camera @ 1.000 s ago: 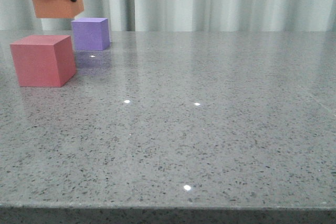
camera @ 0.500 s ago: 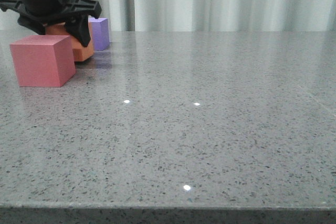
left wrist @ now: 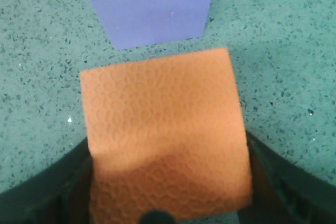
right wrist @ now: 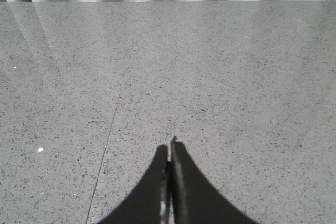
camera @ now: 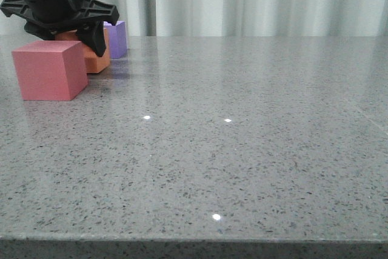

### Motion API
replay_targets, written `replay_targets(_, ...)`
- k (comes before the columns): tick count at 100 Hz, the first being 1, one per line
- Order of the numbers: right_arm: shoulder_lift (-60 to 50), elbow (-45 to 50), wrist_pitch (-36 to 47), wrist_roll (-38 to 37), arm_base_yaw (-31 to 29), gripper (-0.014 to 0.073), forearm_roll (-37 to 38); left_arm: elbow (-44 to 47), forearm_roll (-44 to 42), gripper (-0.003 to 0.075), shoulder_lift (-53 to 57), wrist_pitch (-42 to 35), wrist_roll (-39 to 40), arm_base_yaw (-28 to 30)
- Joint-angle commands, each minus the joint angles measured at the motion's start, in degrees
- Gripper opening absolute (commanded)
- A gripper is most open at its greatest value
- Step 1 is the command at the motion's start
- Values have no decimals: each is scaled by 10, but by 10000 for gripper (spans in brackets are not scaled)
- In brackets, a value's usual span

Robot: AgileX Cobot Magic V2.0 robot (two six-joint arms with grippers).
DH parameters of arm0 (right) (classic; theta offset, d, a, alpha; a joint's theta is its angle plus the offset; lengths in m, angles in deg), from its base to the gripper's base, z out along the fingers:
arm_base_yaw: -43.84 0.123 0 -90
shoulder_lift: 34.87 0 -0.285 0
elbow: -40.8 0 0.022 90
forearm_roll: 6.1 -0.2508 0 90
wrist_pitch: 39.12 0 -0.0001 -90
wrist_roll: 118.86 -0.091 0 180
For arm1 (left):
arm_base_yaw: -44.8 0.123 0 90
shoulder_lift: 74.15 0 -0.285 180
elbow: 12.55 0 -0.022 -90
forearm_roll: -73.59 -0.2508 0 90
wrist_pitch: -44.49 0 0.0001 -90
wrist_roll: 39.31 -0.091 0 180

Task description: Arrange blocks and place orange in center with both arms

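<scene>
Here the left gripper (camera: 63, 28) pinches the orange cube (camera: 96, 53), which sits low at the far left of the desk (camera: 242, 150), between the pinkish-red cube (camera: 48, 70) nearer the camera and the purple cube (camera: 116, 38) farther back. The right gripper (right wrist: 169, 153) hovers over bare desk, its fingers pressed together.

In the front view the left gripper (camera: 60, 13) covers most of the orange cube (camera: 97, 59), and the arm runs off the top edge; the purple cube (camera: 118, 37) shows only a sliver behind them; the left wrist view cuts the purple cube (left wrist: 152, 9) at the top and blurs the fingers (left wrist: 37, 195), so contact with the orange cube (left wrist: 163, 135) is unclear; the right gripper (right wrist: 169, 182) is cropped below.
</scene>
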Motion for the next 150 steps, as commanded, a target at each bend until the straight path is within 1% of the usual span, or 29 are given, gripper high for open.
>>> replay_targets(1,1,-14,43,2,-4,-69,0,-15,2,272,24,-29,1,-1)
replay_targets(7,1,-14,43,2,-4,-69,0,-15,2,349,25,-33,1,-1)
replay_targets(11,1,-14,43,2,-4,-69,0,-15,2,437,25,-36,1,-1)
replay_targets(12,1,-14,43,2,-4,-69,0,-15,2,470,25,-36,1,-1)
replay_targets(14,1,-14,43,2,-4,-69,0,-15,2,503,26,-37,1,-1)
replay_targets(15,1,-14,43,2,-4,-69,0,-15,2,536,26,-39,1,-1)
replay_targets(19,1,-14,43,2,-4,-69,0,-16,2,627,26,-38,1,-1)
replay_targets(24,1,-14,43,2,-4,-69,0,-19,2,702,27,-36,1,-1)
replay_targets(26,1,-14,43,2,-4,-69,0,-21,2,714,28,-35,1,-1)
replay_targets(30,1,-14,43,2,-4,-69,0,-21,2,703,30,-35,1,-1)
replay_targets(40,1,-14,43,2,-4,-69,0,-21,2,648,47,-36,1,-1)
replay_targets(47,1,-14,43,2,-4,-69,0,-21,4,628,66,-34,1,-1)
replay_targets(61,1,-14,43,2,-4,-69,0,-14,5,625,124,-30,1,1)
replay_targets(73,1,-14,43,2,-4,-69,0,14,6,625,190,-28,1,13)
replay_targets(87,1,-14,43,2,-4,-69,0,84,6,625,286,-43,1,31)
replay_targets(99,1,-14,43,2,-4,-69,0,163,8,625,377,-60,1,45)
replay_targets(126,1,-14,43,2,-4,-69,0,344,16,623,566,-91,1,45)
replay_targets(140,1,-14,43,2,-4,-69,0,426,18,584,658,-92,1,45)
replay_targets(145,1,-14,43,2,-4,-69,0,450,18,555,697,-92,1,45)
replay_targets(150,1,-14,43,2,-4,-69,0,473,18,505,730,-92,1,45)
